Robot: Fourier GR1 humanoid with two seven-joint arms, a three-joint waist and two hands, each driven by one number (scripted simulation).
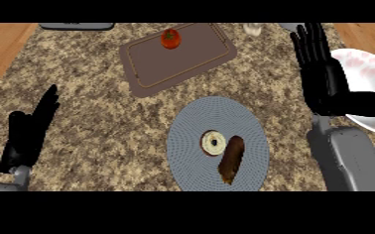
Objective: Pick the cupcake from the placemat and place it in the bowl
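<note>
The cupcake [213, 142], round and pale with a brown middle, sits on the round blue-grey placemat [190, 129] in the lower centre. The white bowl [360, 64] with pink marks stands at the right edge, partly hidden. My right hand [322, 77] is open, its fingers straight and pointing away from me, over the bowl's left rim and well to the right of the cupcake. It holds nothing. My left hand [29, 129] rests open at the lower left, fingers up, far from the placemat.
A long brown pastry [231, 159] lies on the placemat right beside the cupcake. A brown tray [183, 64] with a red tomato [170, 38] lies behind the placemat. A small pale object [253, 29] and a grey object [77, 26] stand at the far edge.
</note>
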